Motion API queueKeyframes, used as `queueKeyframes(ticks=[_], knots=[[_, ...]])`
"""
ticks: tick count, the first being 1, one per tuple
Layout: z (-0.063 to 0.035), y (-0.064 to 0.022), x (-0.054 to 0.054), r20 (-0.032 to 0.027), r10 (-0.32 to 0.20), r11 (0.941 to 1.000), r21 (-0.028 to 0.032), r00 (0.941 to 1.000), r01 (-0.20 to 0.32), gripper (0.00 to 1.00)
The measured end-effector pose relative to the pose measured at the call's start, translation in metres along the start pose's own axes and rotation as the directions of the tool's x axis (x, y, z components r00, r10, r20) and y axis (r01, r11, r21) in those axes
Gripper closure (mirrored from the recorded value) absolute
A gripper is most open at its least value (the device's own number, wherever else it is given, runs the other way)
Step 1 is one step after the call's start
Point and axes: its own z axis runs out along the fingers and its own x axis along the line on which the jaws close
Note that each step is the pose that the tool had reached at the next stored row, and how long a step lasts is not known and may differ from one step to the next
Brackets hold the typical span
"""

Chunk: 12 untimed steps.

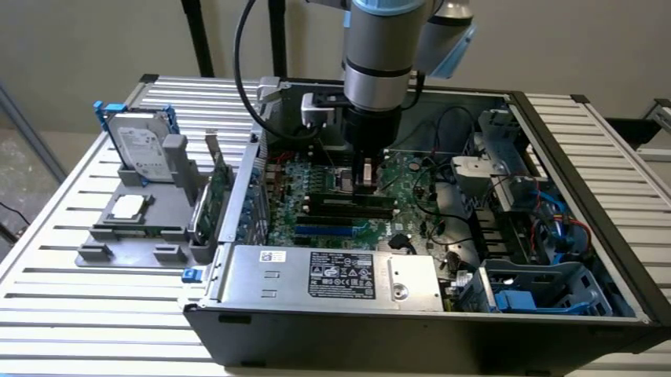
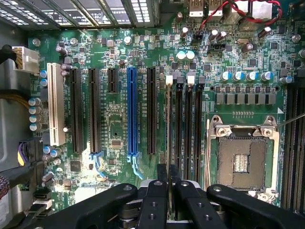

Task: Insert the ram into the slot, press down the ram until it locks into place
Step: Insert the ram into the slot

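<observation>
Exterior view: my end effector [image 1: 366, 182] reaches down into the open case [image 1: 419, 330] at the frame's centre, over the motherboard [image 1: 304, 174]. Wrist view: my fingers [image 2: 155, 200] are pinched narrowly on the ram [image 2: 168, 133], which is edge-on and upright. It stands along the slot [image 2: 168, 81] at the end of the black memory row farthest from the CPU socket [image 2: 242, 162]. Whether it is latched, I cannot tell.

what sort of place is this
Probably a robotics lab bench for computer assembly: an open desktop PC case sits on a slatted metal table, a grey fixture beside it holds a hard drive, and the gripper, shut on the ram, hangs over the motherboard.
</observation>
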Motion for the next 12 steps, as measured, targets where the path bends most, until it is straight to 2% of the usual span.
queueKeyframes(ticks=[12], knots=[[0.0059,0.0005,-0.0033,-0.0059,0.000,1.0000,0.0018,1.0000,0.000,0.87]])
